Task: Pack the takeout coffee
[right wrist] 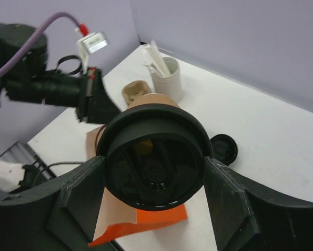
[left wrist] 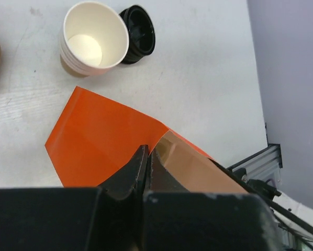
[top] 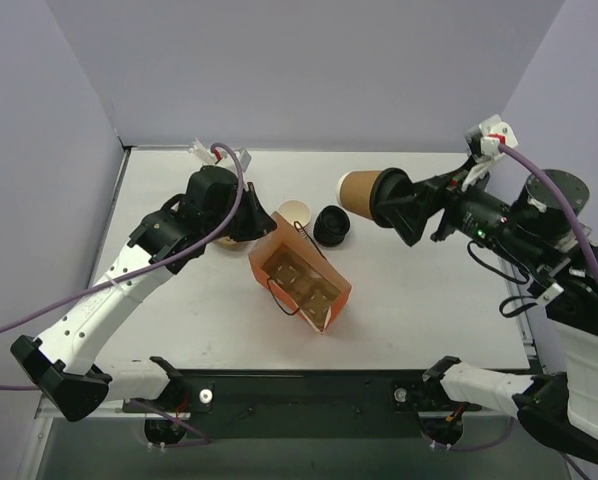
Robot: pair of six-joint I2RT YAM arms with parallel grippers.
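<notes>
Grasping the takeout coffee [top: 361, 190] around its lidded end with the right pincer [top: 394, 205], tipped on its side in the air above the far right of the counter [top: 429, 300], well apart from the bag. Pinching the far-left rim of the orange bag [left wrist: 99, 136] with the left pincer [left wrist: 147, 152], clenched tight on the paper wall, presenting the open mouth upward and showing a brown insert inside.

Judging the step in hand as carrying the cup across to that mouth. Probably best done by:
- Swinging left and nearward above the stack of lidless cups [top: 296, 212] and the loose black lids [top: 331, 226], not through them.
- Rolling the wrist to bring the lid uppermost before descending.
- Aiming for a pocket of the insert rather than the rim.
- Lowering slowly against the brace of the left pincer.
- Releasing only after seating the base, to avoid tipping the bag or spilling.
</notes>
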